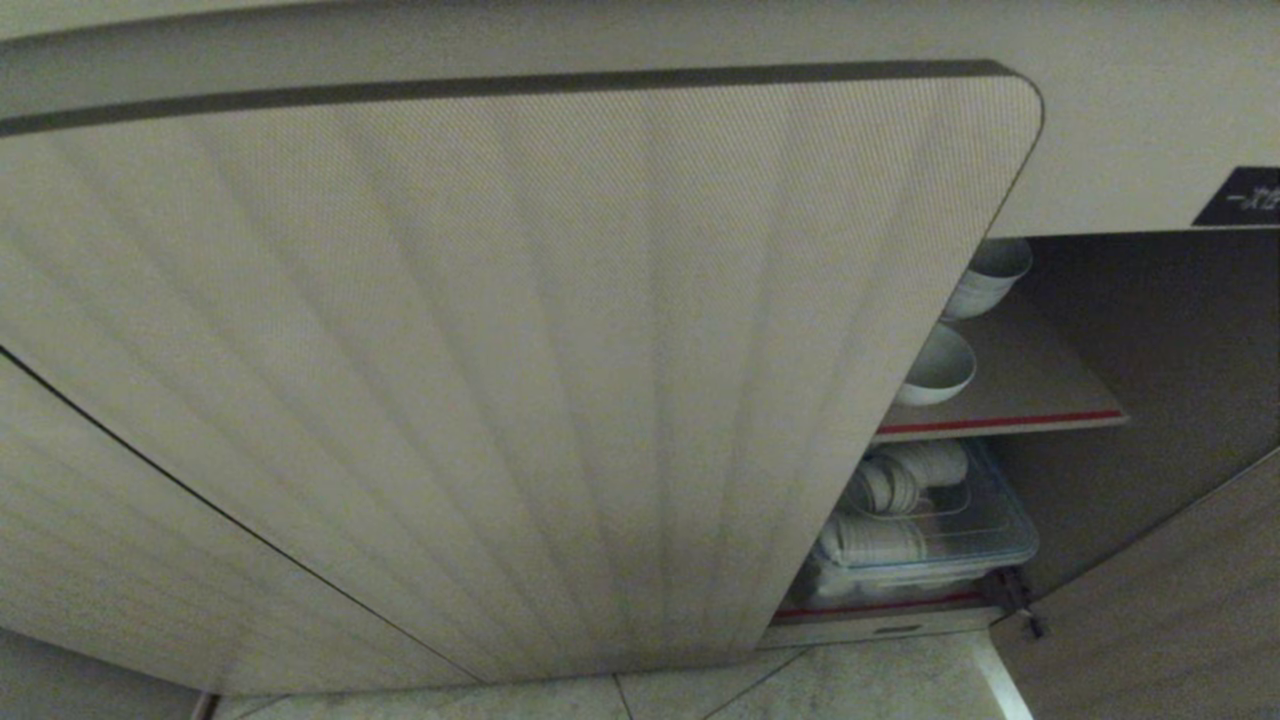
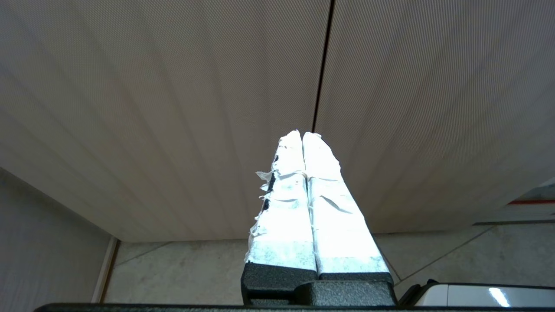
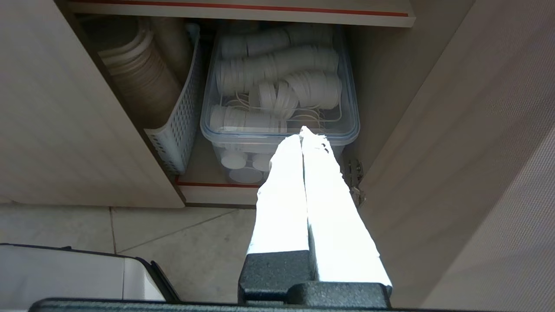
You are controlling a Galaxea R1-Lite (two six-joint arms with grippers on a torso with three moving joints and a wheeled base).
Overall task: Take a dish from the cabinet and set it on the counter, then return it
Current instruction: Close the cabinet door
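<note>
Right gripper: the right gripper (image 3: 302, 132) has its white-taped fingers (image 3: 284, 182) pressed together along their whole length, with nothing between them; it hangs in front of the open side of the cabinet (image 1: 520, 380).
Left gripper: the left gripper (image 2: 302, 135) is likewise closed tight and empty, its tips pointing at the dark seam between two shut ribbed doors (image 2: 173, 108).
Ahead of the right gripper: a clear plastic bin (image 3: 279, 134) on the cabinet's bottom level, filled with rows of white cups (image 3: 277, 69) lying on their sides.
Beside that bin: a white perforated basket (image 3: 175, 130) stands just next to it, holding a leaning stack of pale round dishes (image 3: 134, 73).
Above the bin: the brown shelf (image 1: 1010, 400) with a red front edge; in the head view two white bowls (image 1: 940, 365) sit on it, one behind the other.
Open door: a ribbed door leaf (image 3: 477, 173) is swung out on the gripper's hinge side, with a metal hinge (image 3: 354, 180) near the fingertips.
Below both grippers: pale tiled floor (image 3: 173, 234).
Counter: only the front edge of the counter (image 1: 1100, 120) shows, over the cabinet in the head view.
</note>
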